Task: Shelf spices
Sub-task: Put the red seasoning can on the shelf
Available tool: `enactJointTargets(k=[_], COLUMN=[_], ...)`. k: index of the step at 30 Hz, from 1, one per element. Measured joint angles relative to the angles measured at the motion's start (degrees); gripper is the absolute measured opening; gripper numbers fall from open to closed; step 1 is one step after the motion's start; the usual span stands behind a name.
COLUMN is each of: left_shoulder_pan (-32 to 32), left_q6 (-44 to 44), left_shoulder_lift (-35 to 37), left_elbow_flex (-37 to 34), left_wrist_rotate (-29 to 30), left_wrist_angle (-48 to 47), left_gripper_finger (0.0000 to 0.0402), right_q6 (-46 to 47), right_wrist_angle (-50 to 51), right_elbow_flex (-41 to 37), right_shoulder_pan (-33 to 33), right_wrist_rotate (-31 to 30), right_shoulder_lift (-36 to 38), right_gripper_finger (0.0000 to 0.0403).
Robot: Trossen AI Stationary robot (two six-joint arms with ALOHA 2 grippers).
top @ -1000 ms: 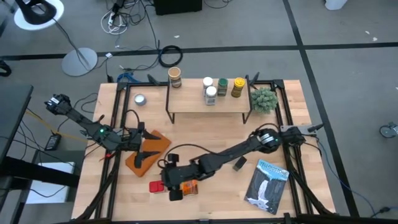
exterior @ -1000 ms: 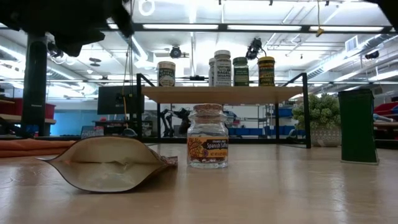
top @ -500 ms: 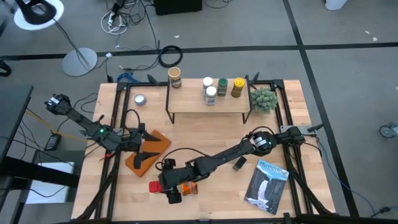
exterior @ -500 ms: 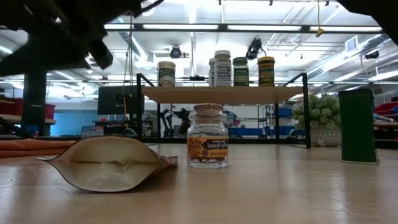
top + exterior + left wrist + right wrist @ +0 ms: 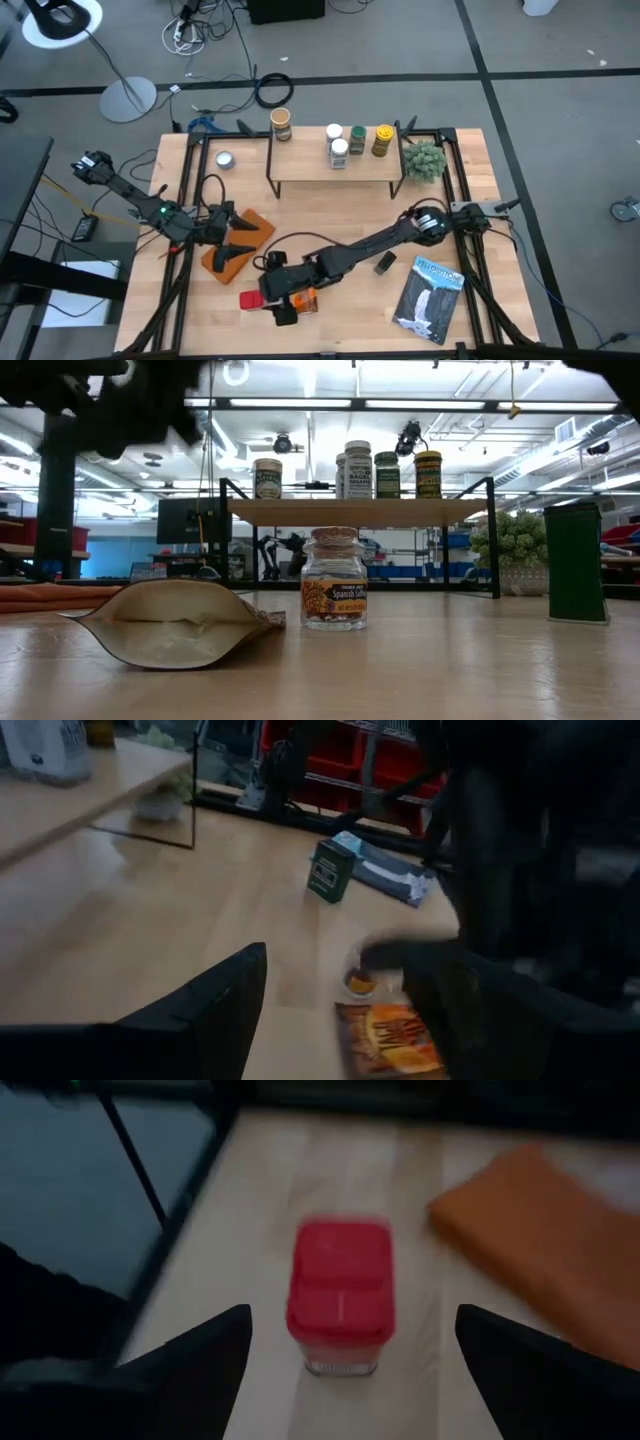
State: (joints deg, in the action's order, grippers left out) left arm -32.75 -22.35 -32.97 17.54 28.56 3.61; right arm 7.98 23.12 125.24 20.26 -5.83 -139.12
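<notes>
The shelf (image 5: 335,170) stands at the far middle of the table and carries a tan cylinder (image 5: 281,122), two white-lidded jars (image 5: 337,142), a green-lidded jar (image 5: 357,135) and a yellow-lidded jar (image 5: 383,138). A red tin (image 5: 340,1295) stands upright on the table near the front left. My right gripper (image 5: 350,1325) is open, with one finger on either side of the tin and clear of it. An orange packet (image 5: 390,1038) and a cork-topped glass jar (image 5: 333,592) lie by my right arm. A dark box (image 5: 385,264) stands farther right. My left gripper (image 5: 235,233) waits open above the orange slab (image 5: 245,232).
A booklet (image 5: 432,295) lies at the front right, a small plant (image 5: 425,160) stands beside the shelf's right leg, and a silver round tin (image 5: 224,159) sits at the far left. Black rails (image 5: 185,200) run along the table's sides.
My right gripper has dipped a little over the red tin and come back up to about where it was. The tin, the packet and the jar have stayed in place.
</notes>
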Motion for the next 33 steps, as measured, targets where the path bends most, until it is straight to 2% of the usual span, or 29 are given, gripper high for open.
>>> enactJointTargets(k=[3,8,13,18,21,24,26,30,33], left_shoulder_pan=[0.00,0.00,0.00,0.00,0.00,0.02,0.00,0.02,0.02], left_q6=[-1.86,-3.67,-3.78,-6.21,-6.69,-6.84,-6.86,-8.26,-9.26], left_shoulder_lift=[-0.02,-0.02,-0.13,-1.38,-2.82,-4.34,-5.18,-6.22,-6.62], left_elbow_flex=[0.00,0.00,0.00,0.00,0.00,0.00,0.00,0.00,0.02], left_wrist_rotate=[-0.05,-0.40,-0.34,-0.31,-0.35,-1.02,-1.21,-1.23,-1.32], left_wrist_angle=[0.49,3.87,5.99,5.93,5.94,5.88,6.00,5.93,5.99], left_gripper_finger=[0.0292,0.0292,0.0292,0.0292,0.0292,0.0292,0.0292,0.0292,0.0292], right_q6=[1.12,5.17,7.91,9.38,13.64,21.91,30.85,58.42,69.23], right_wrist_angle=[3.60,18.14,29.65,34.18,36.94,44.23,50.94,67.63,65.17], right_elbow_flex=[0.26,-0.01,0.06,-0.01,-1.21,-1.47,-1.79,-2.11,-6.75], right_shoulder_pan=[0.35,1.21,4.09,8.99,11.81,15.34,18.24,24.45,27.96], right_wrist_rotate=[-0.45,-2.64,-11.22,-21.56,-28.34,-37.09,-44.20,-58.14,-66.47], right_shoulder_lift=[3.10,6.36,8.76,8.69,8.69,8.65,8.68,8.62,9.76], right_gripper_finger=[0.0348,0.0340,0.0325,0.0302,0.0283,0.0264,0.0252,0.0230,0.0216])
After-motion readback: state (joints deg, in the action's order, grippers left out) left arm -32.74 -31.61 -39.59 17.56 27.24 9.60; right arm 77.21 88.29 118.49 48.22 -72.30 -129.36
